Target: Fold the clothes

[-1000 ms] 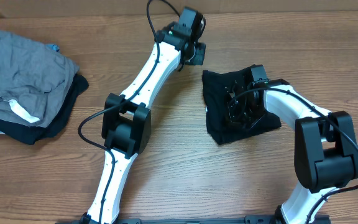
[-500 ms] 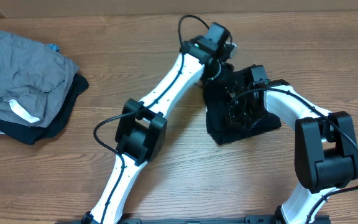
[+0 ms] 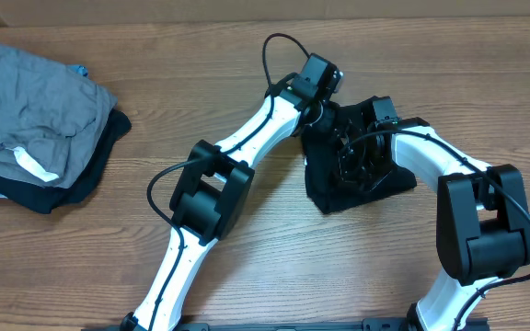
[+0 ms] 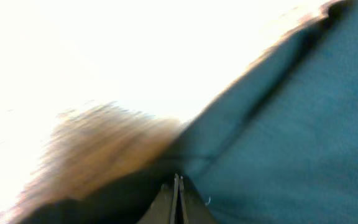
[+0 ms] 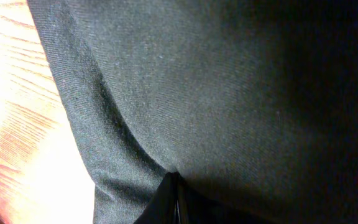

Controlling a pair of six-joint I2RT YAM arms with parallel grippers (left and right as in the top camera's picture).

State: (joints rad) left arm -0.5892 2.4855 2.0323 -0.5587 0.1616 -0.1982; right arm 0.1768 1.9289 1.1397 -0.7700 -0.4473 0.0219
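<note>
The clothes (image 3: 324,191) are a black T-shirt lying as a small folded bundle at the table's centre right. My right gripper (image 3: 352,158) rests on top of the bundle, shut; in the right wrist view its tips (image 5: 176,180) press against the dark fabric (image 5: 216,81). My left gripper (image 3: 323,108) is at the bundle's far left corner, also shut. In the blurred left wrist view its closed tips (image 4: 178,182) sit at the fabric's edge (image 4: 291,124), where cloth meets wood. No fabric shows between either pair of fingers.
At the far left lies a crumpled grey garment (image 3: 40,106) with a white label, on top of a dark garment (image 3: 95,165). A bit of light blue cloth (image 3: 79,69) peeks out behind them. The left arm (image 3: 247,147) stretches diagonally across the wooden table (image 3: 274,267).
The left arm has swung right and forward from the back middle of the table to the black shirt's far left corner. The right arm and the shirt have not moved.
</note>
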